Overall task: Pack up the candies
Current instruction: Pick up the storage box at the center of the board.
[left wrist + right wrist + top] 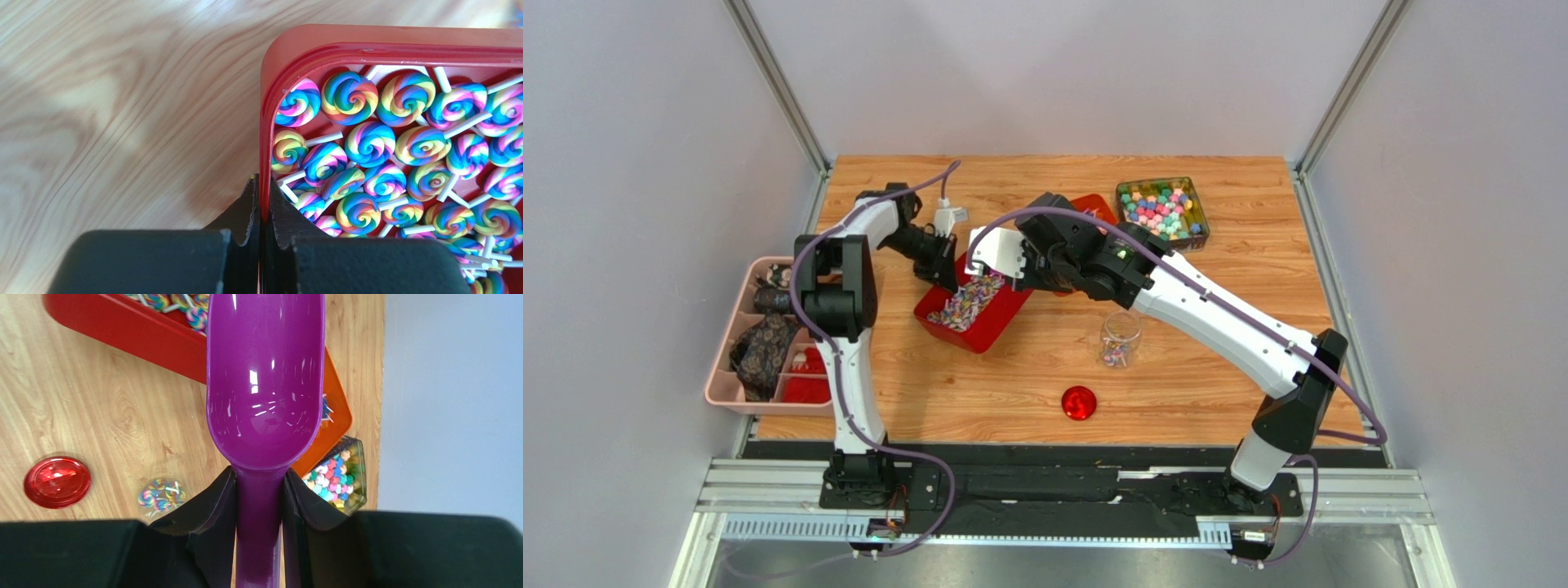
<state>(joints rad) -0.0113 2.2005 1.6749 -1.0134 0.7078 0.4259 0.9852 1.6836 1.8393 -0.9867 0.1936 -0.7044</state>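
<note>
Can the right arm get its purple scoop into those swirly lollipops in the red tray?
Probably yes. The right gripper holds the purple scoop, empty, right at the red tray, whose top is open; nothing covers the lollipops. The left gripper only pinches the tray's rim at one edge.

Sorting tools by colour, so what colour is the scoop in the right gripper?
The scoop is glossy purple, clearest in the right wrist view.

Jar (1120, 339) and lid (1079, 402) crowd the tray's (995, 328) right; beyond them the surface (1198, 404) lies wide open.
</note>
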